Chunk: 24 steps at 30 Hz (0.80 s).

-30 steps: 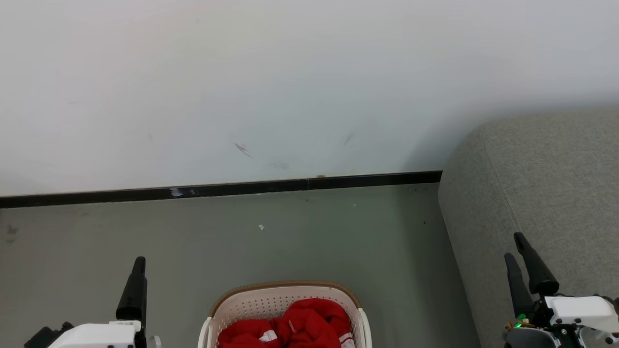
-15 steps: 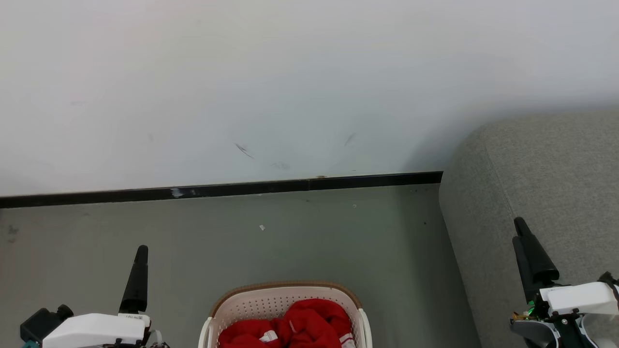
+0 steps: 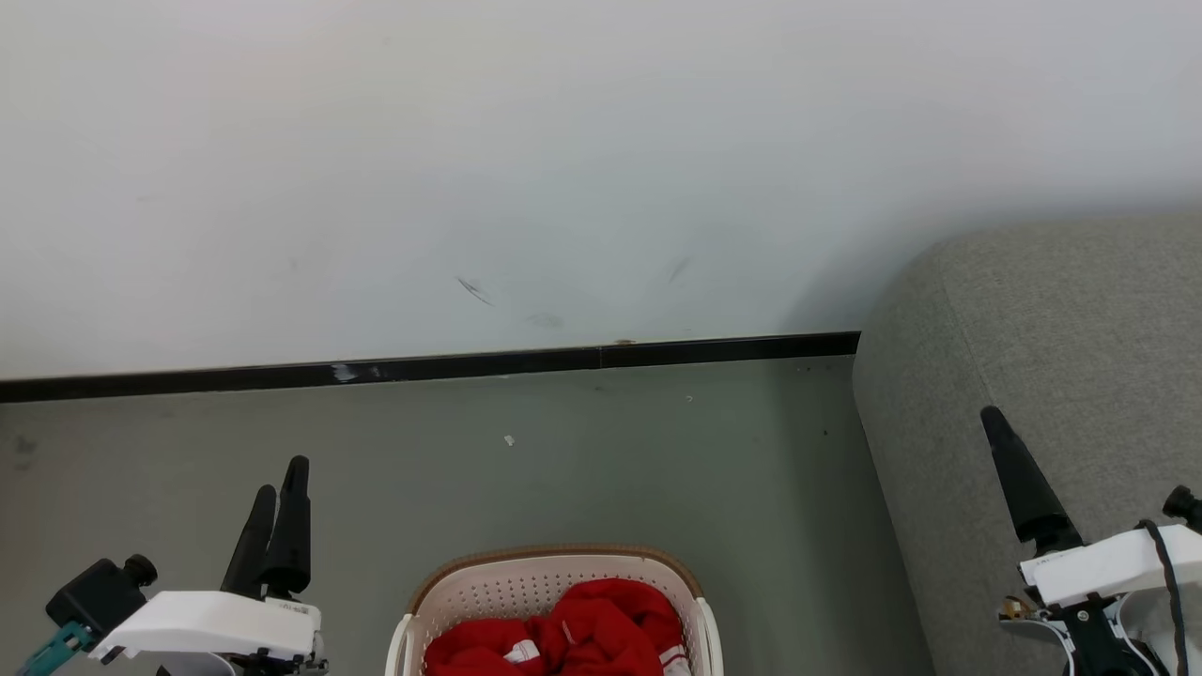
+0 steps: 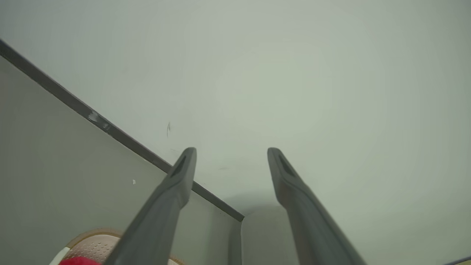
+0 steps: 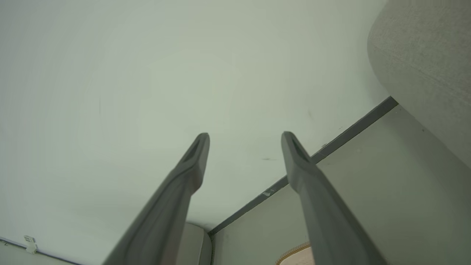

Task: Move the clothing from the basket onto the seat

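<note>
Both open and empty, left fingers [image 3: 289,535] and right fingers [image 3: 1024,488] flank the basket [image 3: 554,554] of clothing [image 3: 601,624], ready to reach in.

Scuffed white wall [image 3: 563,141], black skirting [image 3: 470,364], grey-green floor [image 3: 563,469].
</note>
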{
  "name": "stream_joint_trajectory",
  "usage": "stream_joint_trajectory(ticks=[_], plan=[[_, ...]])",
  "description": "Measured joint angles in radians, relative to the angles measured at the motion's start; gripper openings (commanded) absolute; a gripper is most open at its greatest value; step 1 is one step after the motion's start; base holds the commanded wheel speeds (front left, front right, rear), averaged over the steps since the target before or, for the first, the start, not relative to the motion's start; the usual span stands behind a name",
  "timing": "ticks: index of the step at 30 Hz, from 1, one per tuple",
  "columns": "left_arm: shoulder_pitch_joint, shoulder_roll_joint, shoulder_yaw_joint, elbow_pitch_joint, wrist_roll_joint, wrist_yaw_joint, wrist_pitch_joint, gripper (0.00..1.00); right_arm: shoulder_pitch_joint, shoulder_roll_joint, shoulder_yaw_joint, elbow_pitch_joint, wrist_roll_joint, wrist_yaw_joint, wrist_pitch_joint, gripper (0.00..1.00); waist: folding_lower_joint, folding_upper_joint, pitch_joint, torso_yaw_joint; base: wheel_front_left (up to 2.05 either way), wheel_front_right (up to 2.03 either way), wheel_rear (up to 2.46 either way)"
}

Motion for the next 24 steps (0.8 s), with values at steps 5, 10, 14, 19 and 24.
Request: stream_joint_trajectory(ticks=[5,10,14,19,24], plan=[[-0.006,0.012,-0.026,-0.003,0.124,0.001,-0.021,1.0,-0.005,-0.006,0.011,-0.01,-0.102,0.0,-0.013,1.0,-0.0006,0.0,0.002,0.0,0.0,0.0,0.0],[-0.018,0.016,-0.042,-0.013,0.231,0.011,-0.037,1.0,-0.024,-0.021,0.012,-0.016,-0.224,0.0,-0.026,1.0,-0.0009,0.0,0.004,0.001,0.0,0.0,0.0],[-0.02,0.025,-0.051,-0.016,0.318,0.027,-0.054,1.0,-0.026,-0.027,0.016,-0.021,-0.322,0.0,-0.038,1.0,-0.001,0.0,0.005,0.002,0.0,0.0,0.0],[-0.021,0.039,-0.082,-0.016,0.43,0.04,-0.072,1.0,-0.026,-0.043,0.026,-0.023,-0.453,0.0,-0.05,1.0,-0.0011,0.0,0.007,0.003,0.0,0.0,0.0],[-0.027,0.043,-0.101,-0.013,0.531,0.064,-0.088,1.0,-0.043,-0.042,0.025,-0.026,-0.565,0.0,-0.063,1.0,-0.0011,0.0,0.008,0.004,0.0,0.0,0.0]])
